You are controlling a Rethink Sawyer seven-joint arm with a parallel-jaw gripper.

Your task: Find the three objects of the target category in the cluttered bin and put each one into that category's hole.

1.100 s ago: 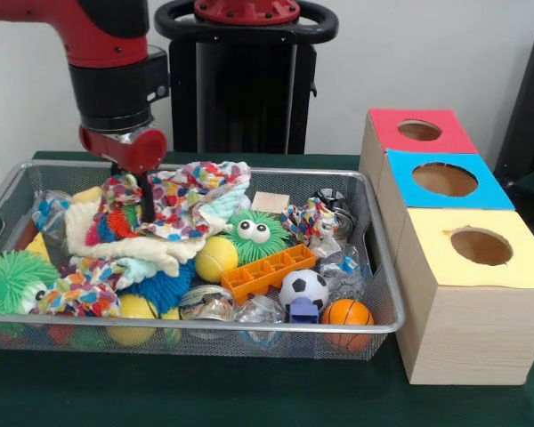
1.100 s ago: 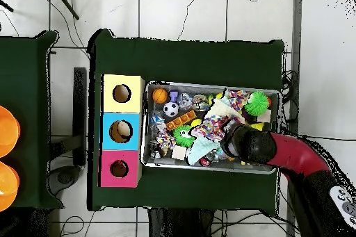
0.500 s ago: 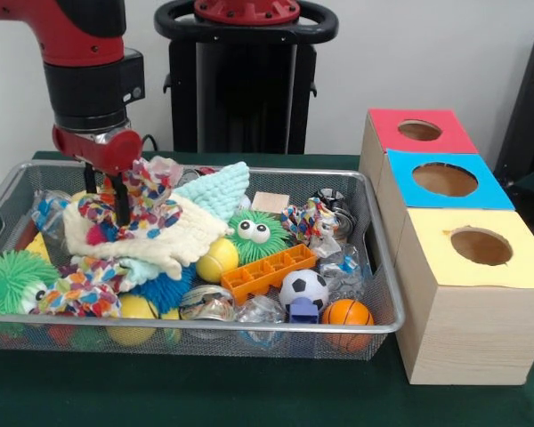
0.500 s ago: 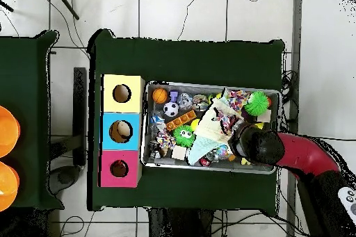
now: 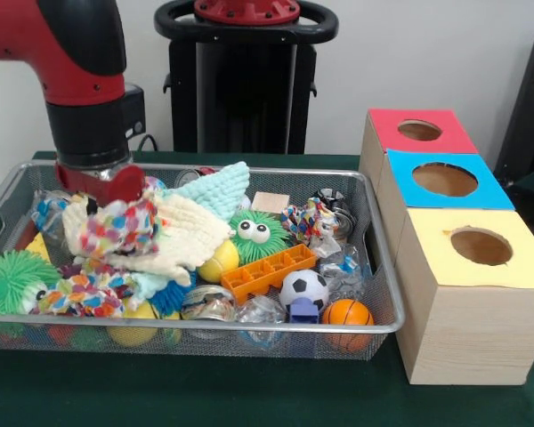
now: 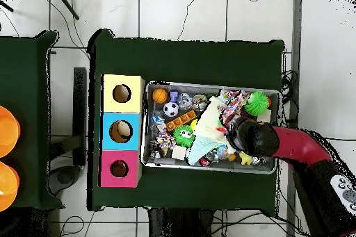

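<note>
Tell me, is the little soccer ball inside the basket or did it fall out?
Inside. The soccer ball sits in the wire basket, near its front rim, between the orange block and the small basketball.

We see a glossy red arm (image 5: 67,40) ending in a black cylindrical wrist section (image 5: 89,133) with a red flange (image 5: 102,181) beneath it. Behind stands a black pedestal (image 5: 245,84) with a red cap (image 5: 246,9).

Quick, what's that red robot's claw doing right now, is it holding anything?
Gripper: cannot be told; it sits down in the cloth pile in the wire bin, and the cloth hides it.
</note>
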